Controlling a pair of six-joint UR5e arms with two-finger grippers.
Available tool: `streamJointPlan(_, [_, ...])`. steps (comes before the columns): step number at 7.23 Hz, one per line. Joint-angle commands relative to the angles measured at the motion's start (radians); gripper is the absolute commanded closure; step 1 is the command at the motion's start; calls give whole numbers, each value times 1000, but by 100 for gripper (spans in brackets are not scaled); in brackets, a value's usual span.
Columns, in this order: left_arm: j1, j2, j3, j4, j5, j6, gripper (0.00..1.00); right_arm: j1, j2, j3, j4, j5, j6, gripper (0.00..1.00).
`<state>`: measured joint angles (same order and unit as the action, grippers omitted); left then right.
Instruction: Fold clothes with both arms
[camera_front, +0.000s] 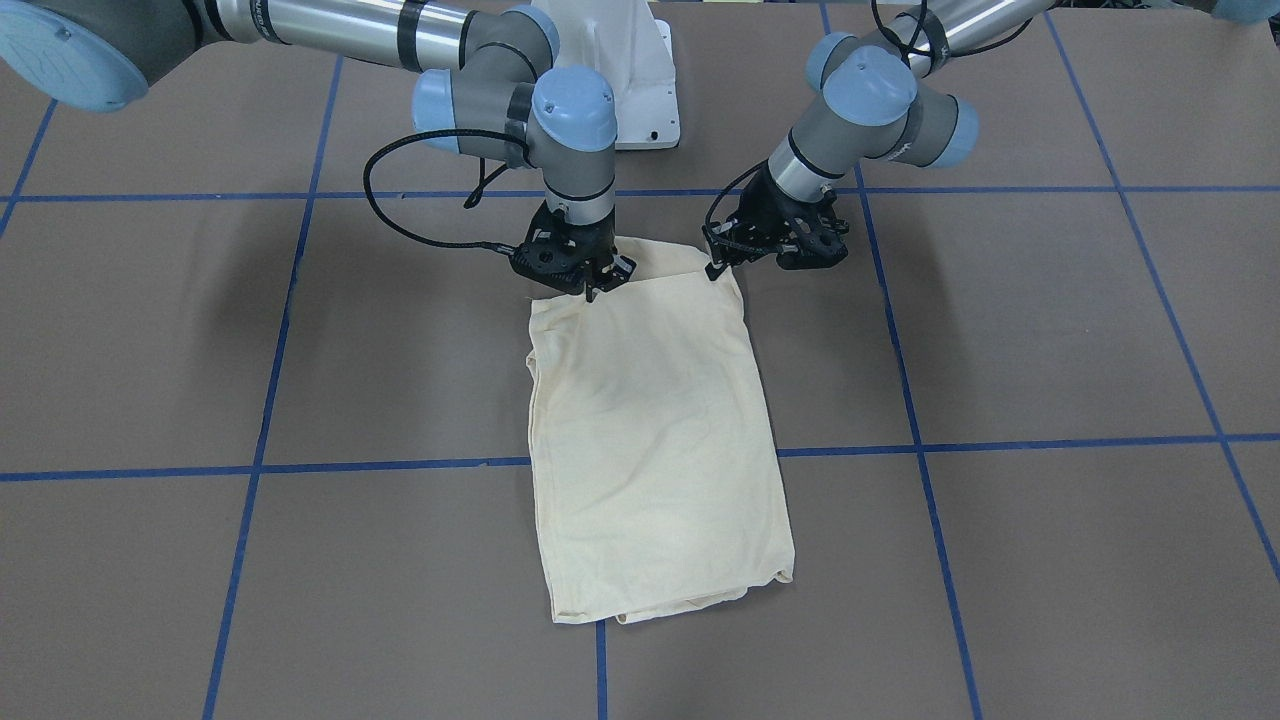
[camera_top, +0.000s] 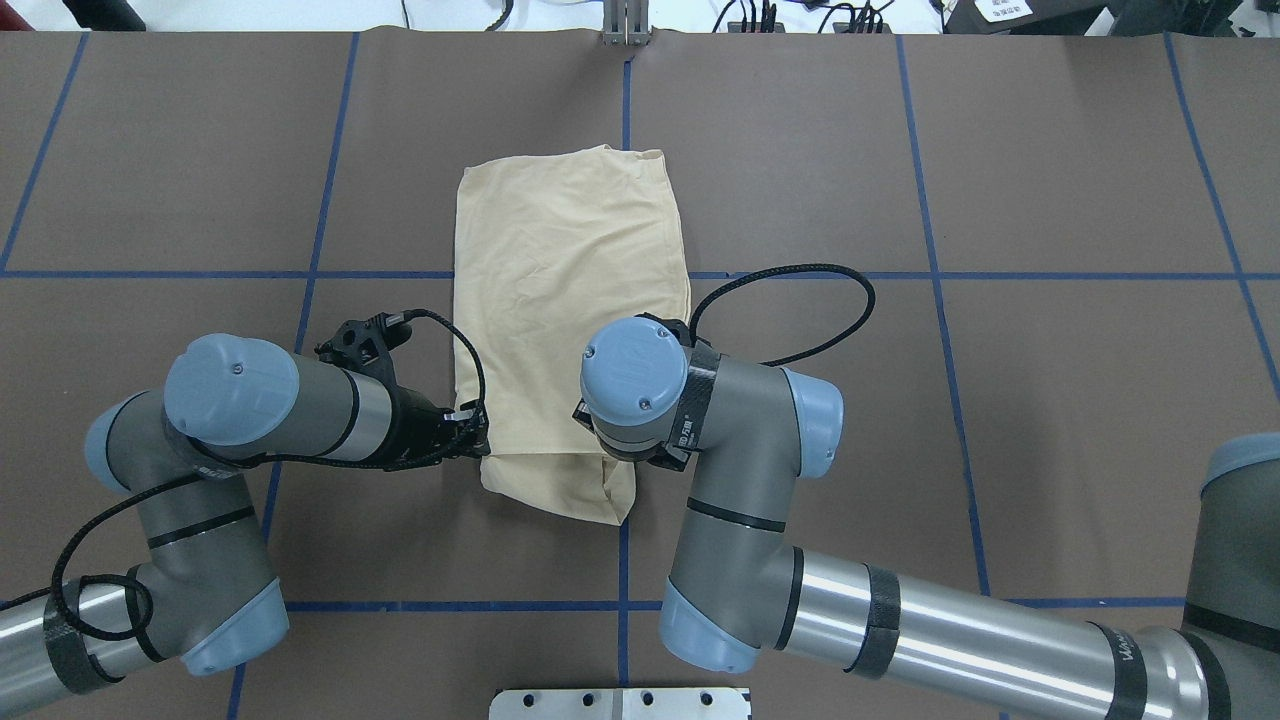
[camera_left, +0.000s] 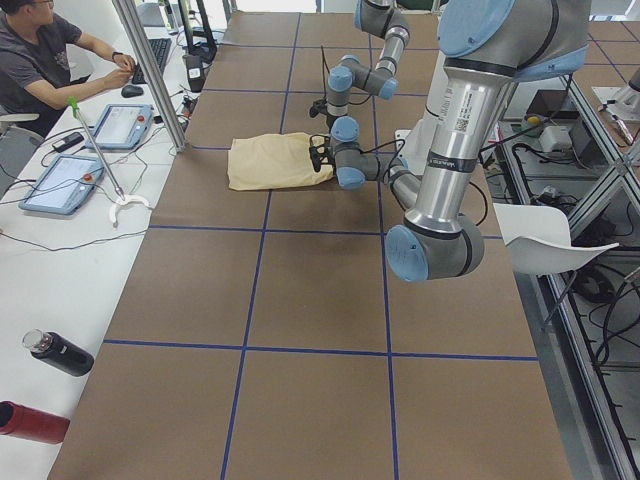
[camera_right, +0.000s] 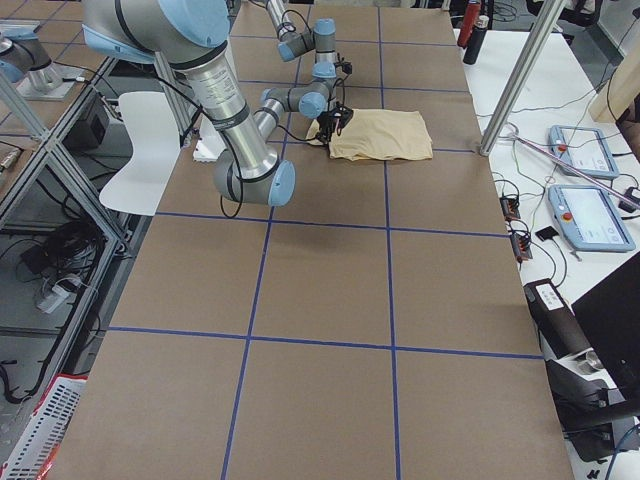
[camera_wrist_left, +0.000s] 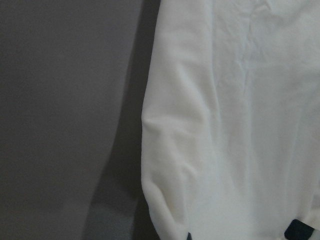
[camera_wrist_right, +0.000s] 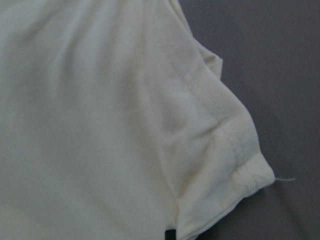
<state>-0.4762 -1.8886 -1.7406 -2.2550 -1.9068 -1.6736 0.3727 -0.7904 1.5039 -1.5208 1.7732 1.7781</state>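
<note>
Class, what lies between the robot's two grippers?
The robot-side end of the folded shirt lies between the left gripper and right gripper, clearest in the front-facing view.

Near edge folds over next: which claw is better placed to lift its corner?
Right, narrowly: right claw stands tip-down on the shirt's near corner; left claw leans slightly at the other corner's edge.

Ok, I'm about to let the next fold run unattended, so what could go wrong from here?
The shirt is stacked in layers, and a hemmed corner pokes out by the right gripper; a pinch might catch only the top layer. The left gripper sits at the very corner, the right one further in, so a lift could skew the fold.
</note>
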Motion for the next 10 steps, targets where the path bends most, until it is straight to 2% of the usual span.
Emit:
streamJointPlan(1, [-2, -1, -3, 0, 0, 0, 100, 2, 2, 9, 5, 3, 3, 100])
streamJointPlan(2, [-2, 0, -10, 0, -3, 0, 100, 11, -9, 36, 4, 18, 7, 100])
streamJointPlan(3, [1, 0, -16, 0, -3, 0, 100, 14, -62, 86, 5, 55, 7, 100])
streamJointPlan(5, [4, 2, -36, 0, -3, 0, 100, 14, -153, 212, 4, 61, 7, 100])
streamJointPlan(7, [46, 6, -75, 0, -5, 0, 100, -7, -177, 262, -5, 64, 12, 100])
streamJointPlan(9, [137, 6, -109, 23, -6, -3, 100, -17, -182, 278, -7, 170, 49, 100])
streamJointPlan(10, [180, 6, -138, 41, -6, -8, 100, -17, -197, 300, -7, 182, 56, 100])
